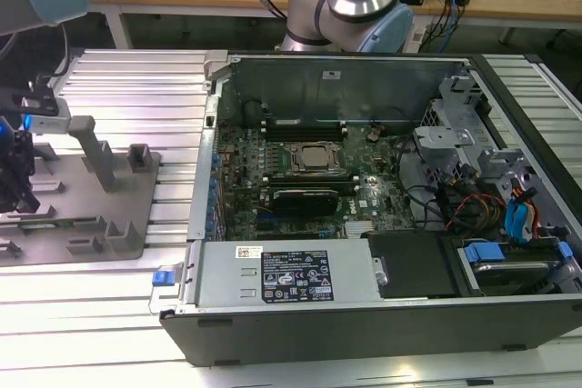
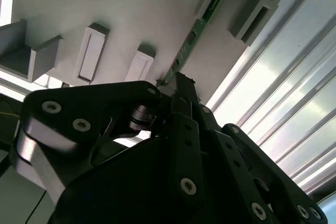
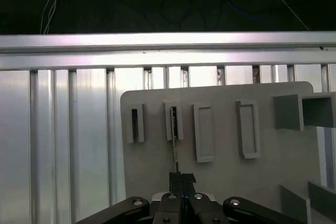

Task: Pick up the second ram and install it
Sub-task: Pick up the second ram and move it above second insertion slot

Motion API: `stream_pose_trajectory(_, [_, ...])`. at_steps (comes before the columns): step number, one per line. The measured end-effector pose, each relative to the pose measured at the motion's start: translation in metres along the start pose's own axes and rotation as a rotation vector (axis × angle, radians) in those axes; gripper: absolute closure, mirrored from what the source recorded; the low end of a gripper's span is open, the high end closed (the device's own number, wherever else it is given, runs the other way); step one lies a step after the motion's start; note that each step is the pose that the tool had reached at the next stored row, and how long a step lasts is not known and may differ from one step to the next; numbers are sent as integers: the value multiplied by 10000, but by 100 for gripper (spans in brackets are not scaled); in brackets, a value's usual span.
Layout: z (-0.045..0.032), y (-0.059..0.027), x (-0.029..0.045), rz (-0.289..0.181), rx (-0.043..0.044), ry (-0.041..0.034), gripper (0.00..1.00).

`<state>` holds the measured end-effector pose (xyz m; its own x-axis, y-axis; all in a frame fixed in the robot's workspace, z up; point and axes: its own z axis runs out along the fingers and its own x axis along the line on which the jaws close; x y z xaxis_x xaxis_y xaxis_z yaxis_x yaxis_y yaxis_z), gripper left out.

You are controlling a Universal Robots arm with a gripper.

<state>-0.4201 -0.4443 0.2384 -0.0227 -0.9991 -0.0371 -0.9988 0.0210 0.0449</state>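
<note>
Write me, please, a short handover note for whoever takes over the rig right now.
Gripper: shut on one end of the second ram, over the grey tray at the exterior view's left.
Ram: standing on edge, its other end in a tray slot.
Done: grasp made.
Left: ram not yet lifted clear, nor seated in the open computer case.

Raised slot blocks (image 3: 202, 132) flank the second ram (image 3: 174, 145) that the gripper (image 3: 181, 181) pinches — only upward is free. Tall pegs (image 1: 96, 150) stand between there and the open-topped case (image 1: 218, 281), whose walls ring the motherboard (image 1: 382, 193).
</note>
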Motion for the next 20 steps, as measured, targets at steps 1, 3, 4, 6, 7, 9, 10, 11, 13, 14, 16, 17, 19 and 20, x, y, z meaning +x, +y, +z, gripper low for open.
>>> stream_pose_trajectory(1, [21,6,1,-66,-2,3,92])
stream_pose_trajectory(3, [43,14,2,-141,-5,7,92])
stream_pose_trajectory(4, [60,23,3,-190,-7,9,92])
stream_pose_trajectory(6, [99,31,4,-275,-9,14,92])
stream_pose_trajectory(7, [103,31,5,-295,-14,20,92])
stream_pose_trajectory(9, [104,31,5,-301,-13,20,92])
stream_pose_trajectory(10, [104,31,5,-302,-13,19,92])
stream_pose_trajectory(11, [104,31,5,-304,-12,18,92])
stream_pose_trajectory(13, [104,31,5,-307,-13,19,92])
stream_pose_trajectory(14, [104,31,5,-307,-12,19,92])
stream_pose_trajectory(16, [104,31,5,-310,-13,19,79])
stream_pose_trajectory(17, [104,31,5,-312,-13,19,73])
stream_pose_trajectory(19, [104,31,5,-314,-13,20,66])
stream_pose_trajectory(20, [105,31,5,-315,-12,19,66])
